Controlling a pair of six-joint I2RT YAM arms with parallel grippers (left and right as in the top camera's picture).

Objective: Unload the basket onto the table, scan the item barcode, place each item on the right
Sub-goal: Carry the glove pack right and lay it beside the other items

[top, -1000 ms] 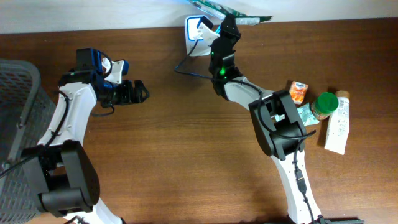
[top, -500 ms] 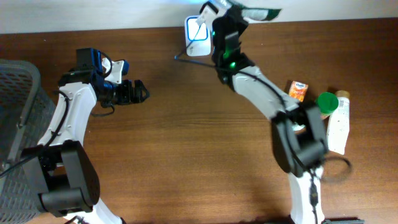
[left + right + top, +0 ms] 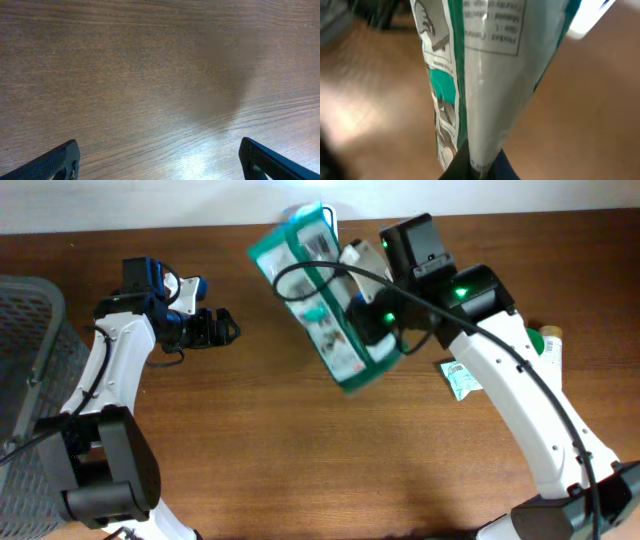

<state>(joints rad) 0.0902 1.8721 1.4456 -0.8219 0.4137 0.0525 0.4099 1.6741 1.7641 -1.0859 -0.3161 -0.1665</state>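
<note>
Since a second ago my right arm has swung out from the back edge over the middle of the surface (image 3: 300,460), and the bag (image 3: 322,300) has come with it. My right pincer (image 3: 475,169) is clamped on the bag above its lower edge. From the wrist I see only the dark tips at the bottom of the frame; the rest is cut off. The bag is green and white, lifted off the surface and tilted, its top toward the back wall. It now covers the white box that stood at the back edge. A boxed panel of print faces the wrist camera, but it is too blurred to read. From above, the bag and a black cable (image 3: 310,275) hide where my fingers meet.

My left pincer (image 3: 222,327) hangs with its jaws wide apart, holding nothing, well apart from the bag. Its wrist view shows only two dark fingertips (image 3: 55,161) in the bottom corners.

On the right, my arm hides most of a green-lidded jar (image 3: 534,338) and part of a white tube (image 3: 553,352); a small packet (image 3: 460,378) lies beside the arm. A grey basket (image 3: 30,330) is cut off at the left edge.
</note>
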